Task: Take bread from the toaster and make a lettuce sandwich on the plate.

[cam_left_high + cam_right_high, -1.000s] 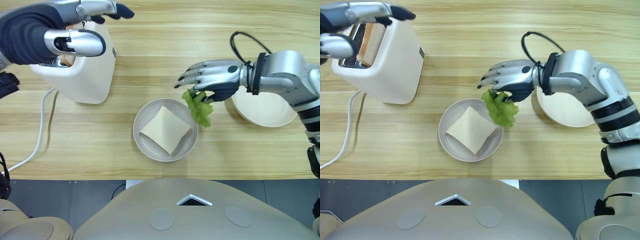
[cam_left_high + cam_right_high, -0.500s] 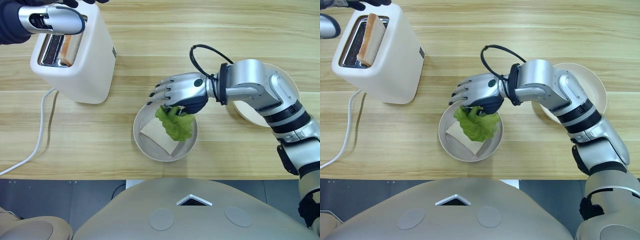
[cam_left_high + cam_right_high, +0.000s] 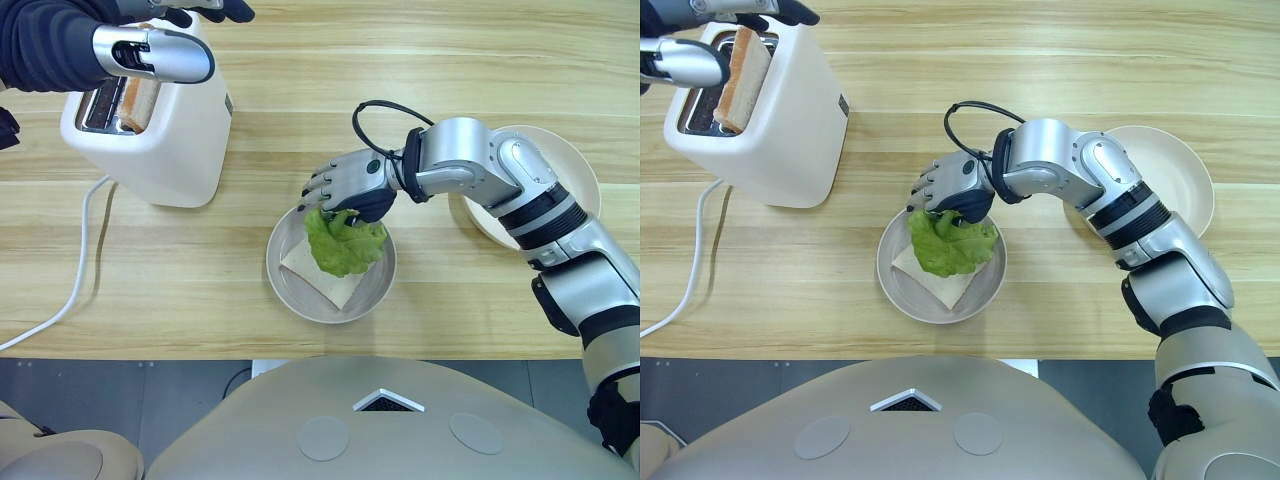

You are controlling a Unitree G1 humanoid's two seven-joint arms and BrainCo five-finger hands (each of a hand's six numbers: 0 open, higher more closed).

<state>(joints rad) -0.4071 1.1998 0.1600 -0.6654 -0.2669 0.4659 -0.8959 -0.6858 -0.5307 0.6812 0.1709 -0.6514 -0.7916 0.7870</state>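
Roughly halfway; pale square bread slice (image 3: 303, 268) flat in round grey plate (image 3: 283, 292); ruffled green lettuce leaf (image 3: 343, 243) draped over it, top edge pinched by silver right hand (image 3: 345, 185), not yet released; remaining: second toast slice (image 3: 740, 72) upright in white toaster (image 3: 170, 140), under spread, empty left hand (image 3: 150, 52); nearby cream bowl (image 3: 560, 220), white cord (image 3: 80, 270); nothing blocking.
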